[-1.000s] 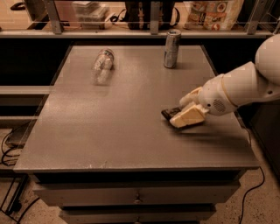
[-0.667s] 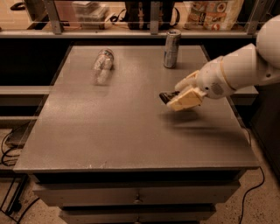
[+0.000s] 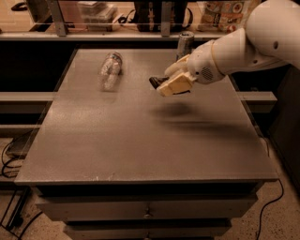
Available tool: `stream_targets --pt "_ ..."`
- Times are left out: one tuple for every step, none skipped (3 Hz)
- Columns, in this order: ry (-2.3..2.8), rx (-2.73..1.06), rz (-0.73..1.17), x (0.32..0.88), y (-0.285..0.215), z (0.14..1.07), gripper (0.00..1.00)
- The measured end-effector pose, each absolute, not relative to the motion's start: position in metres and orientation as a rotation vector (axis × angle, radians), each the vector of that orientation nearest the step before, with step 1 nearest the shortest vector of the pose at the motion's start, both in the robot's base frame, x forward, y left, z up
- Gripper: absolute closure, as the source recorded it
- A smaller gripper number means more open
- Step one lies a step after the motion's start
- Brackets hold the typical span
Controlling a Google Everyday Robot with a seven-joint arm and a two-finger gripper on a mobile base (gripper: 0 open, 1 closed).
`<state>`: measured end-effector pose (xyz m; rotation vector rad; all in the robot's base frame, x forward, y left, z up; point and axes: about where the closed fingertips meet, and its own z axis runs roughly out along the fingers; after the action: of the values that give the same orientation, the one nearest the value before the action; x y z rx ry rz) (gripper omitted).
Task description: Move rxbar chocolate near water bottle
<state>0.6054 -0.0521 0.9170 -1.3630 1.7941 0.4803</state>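
Broadly, a grey desk (image 3: 117, 140) fills the scene, and a white arm (image 3: 243, 44) reaches in over it from the right. On the far left of the desk the water bottle (image 3: 110, 70) lies on its side, while a silver can (image 3: 184, 43) stands at the far edge, partly hidden behind the arm. The gripper (image 3: 169, 82) hangs above the far middle of the desk, well apart from the bottle, its fingers (image 3: 176, 84) clamped on the rxbar chocolate (image 3: 155, 81), whose dark end pokes out leftward, clear of the surface.

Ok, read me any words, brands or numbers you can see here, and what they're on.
None can be read.
Label on water bottle: too blurred.
Print on silver can: too blurred.
Lettering on rxbar chocolate, held above the table in the gripper: hidden.
Print on shelf packages: too blurred.
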Motion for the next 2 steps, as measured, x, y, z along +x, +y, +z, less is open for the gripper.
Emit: stream_targets --pt "1.728 -1.354 0.555 0.630 -0.009 0.911 1.00" --pt "1.668 -1.347 0.620 0.648 0.032 0.901 1.00"
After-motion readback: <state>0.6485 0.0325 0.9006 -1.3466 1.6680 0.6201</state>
